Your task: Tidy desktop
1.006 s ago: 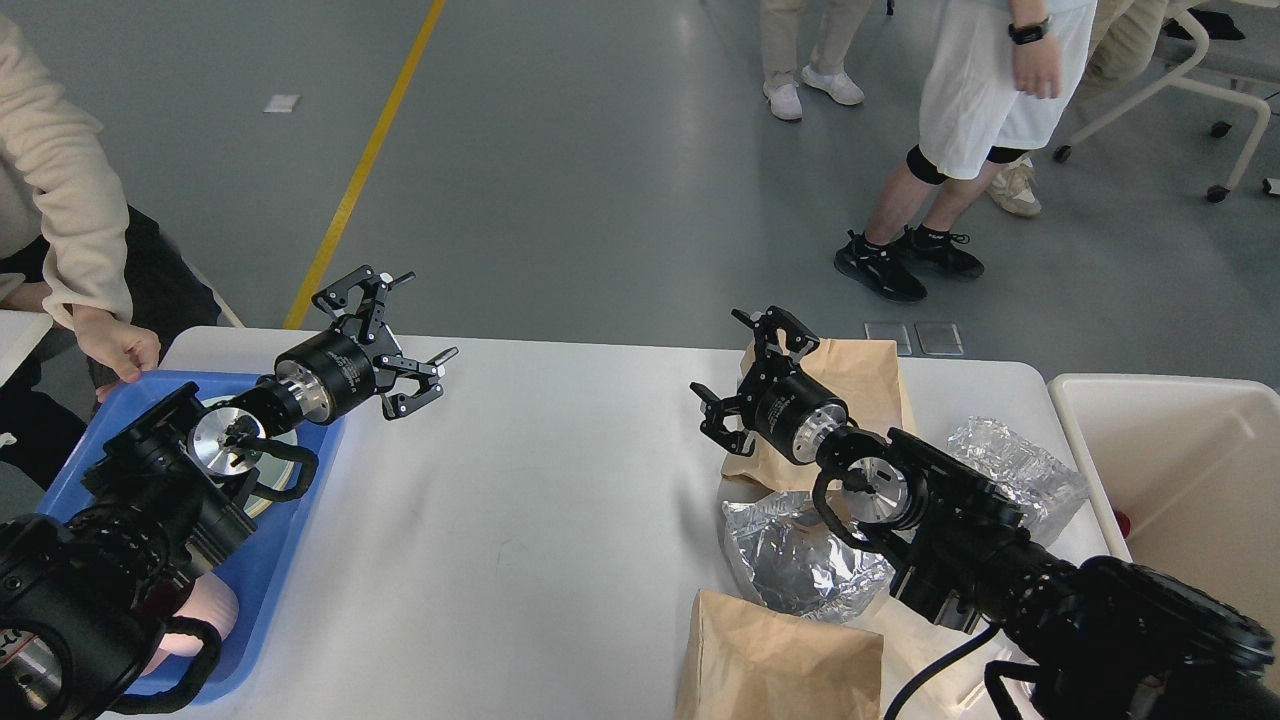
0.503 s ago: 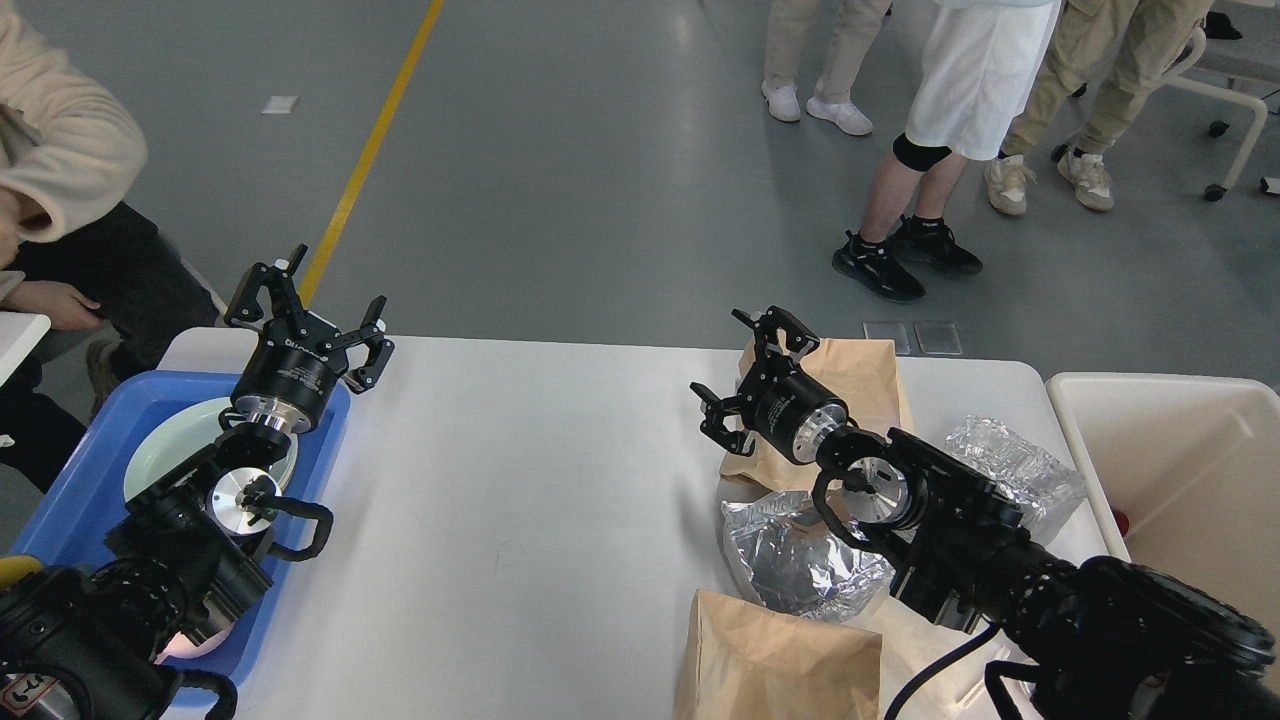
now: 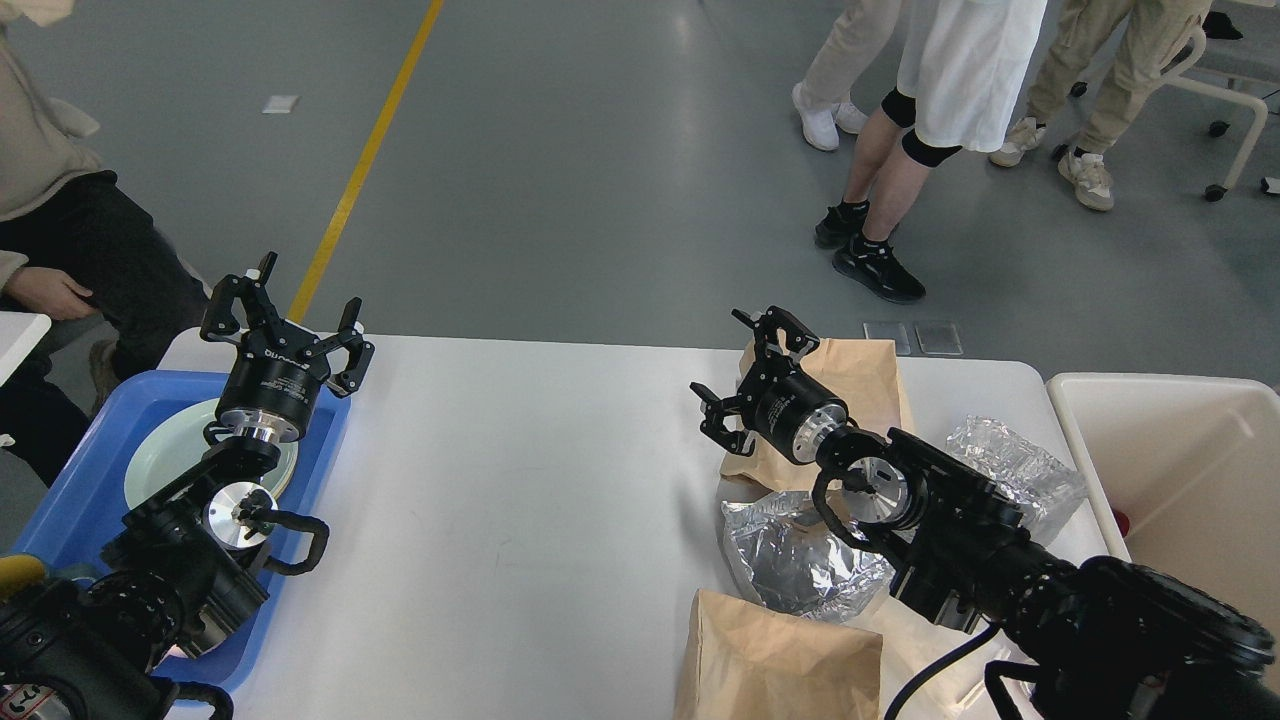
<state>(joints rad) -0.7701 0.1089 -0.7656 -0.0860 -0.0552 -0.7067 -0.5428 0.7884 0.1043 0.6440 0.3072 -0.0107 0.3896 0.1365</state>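
The desktop is a large white tabletop. My left gripper is open and empty, raised above the far right corner of a blue tray that holds a pale green plate. My right gripper is open and empty, just above the left edge of a brown paper bag lying at the far right. Crumpled silver foil lies under my right arm. More foil lies to its right. A second brown bag lies at the near edge.
A cream bin stands off the table's right end. A seated person is at the far left. People's legs stand beyond the table. A chair base is at the far right.
My left gripper swung from the right of the tray, back and left over the tray's far corner. The person's hand left the tray's edge. My right arm has not moved.
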